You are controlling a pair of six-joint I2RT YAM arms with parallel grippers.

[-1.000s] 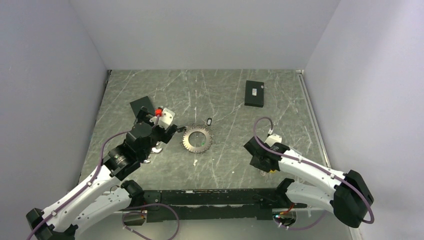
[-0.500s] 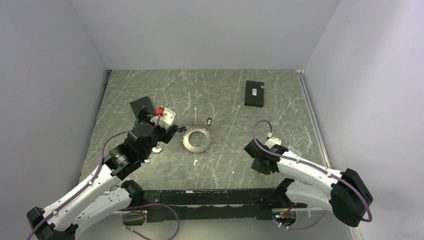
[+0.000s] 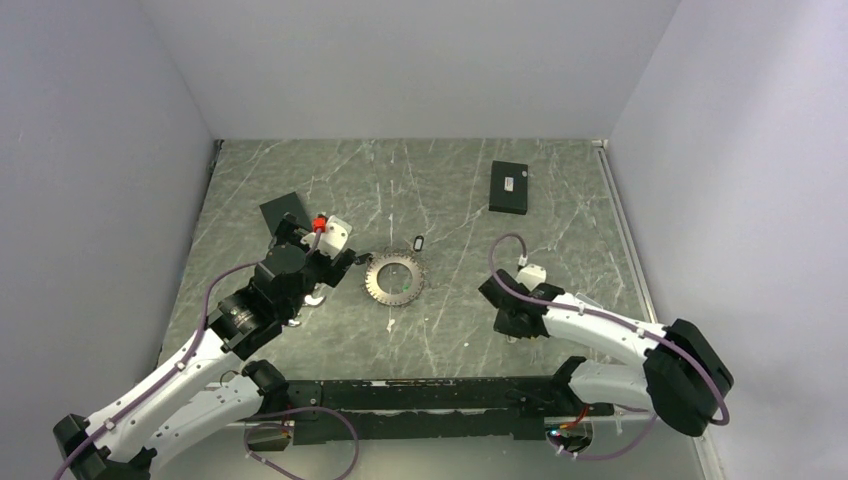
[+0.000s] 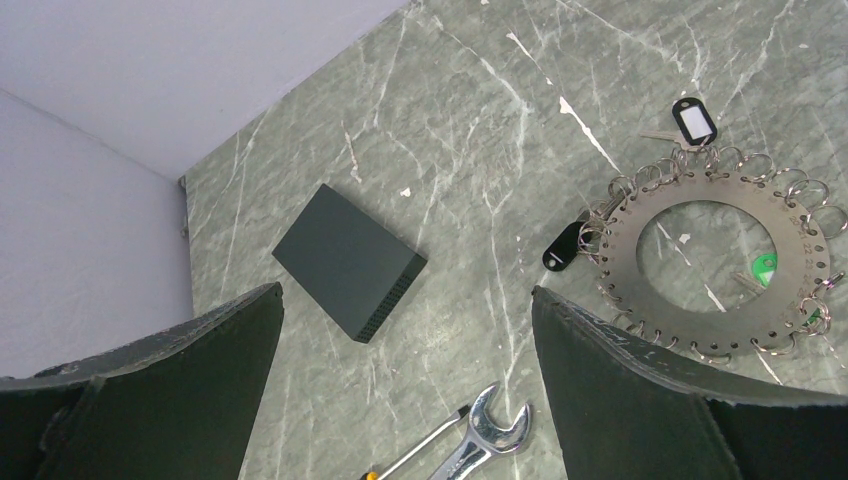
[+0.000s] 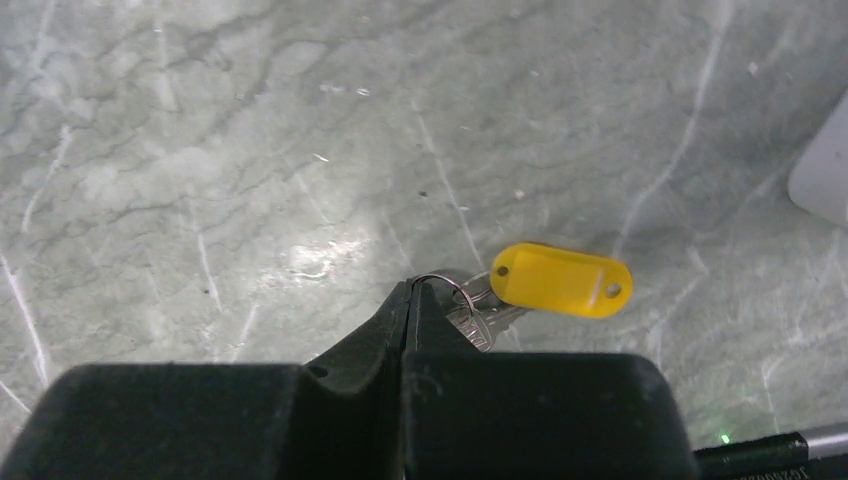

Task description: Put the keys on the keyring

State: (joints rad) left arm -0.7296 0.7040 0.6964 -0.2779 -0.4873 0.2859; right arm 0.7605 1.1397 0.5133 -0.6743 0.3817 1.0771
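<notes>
Pinches the small wire loop [image 5: 447, 278] of a key [image 5: 480, 322] in the right end effector [image 5: 408, 292], fingers pressed flat together on the loop's near end. Carries a yellow tag [image 5: 565, 280] on that same loop, just past the fingertips, with the key's silver blade tucked under the tag's near end. Resting on the surface [image 5: 200, 150] or hanging just above it: cannot tell. Keeps this end effector well to the right of the keyring [image 3: 394, 279] in the top view, slightly nearer the arm bases, apart from it.

Shows the keyring flat on the surface as a grey disc with a round hole, small rings threaded all round its rim. Bears a black tag [image 4: 562, 245] at the keyring's left edge, a white-windowed tag [image 4: 693, 118] just beyond its far edge, and a green tag [image 4: 763, 268] showing at the edge of the hole.

Holds the left end effector [image 4: 405, 300] spread wide, gripping nothing, just left of the keyring and not touching it. Leaves a dark box [image 4: 345, 260] left of the keyring and farther back, a wrench [image 4: 490, 435] left of the keyring and a little nearer, and a thin screwdriver shaft [image 4: 425, 448] alongside the wrench. Shows a second black box [image 3: 510, 187] well beyond the keyring, off to its far right.
</notes>
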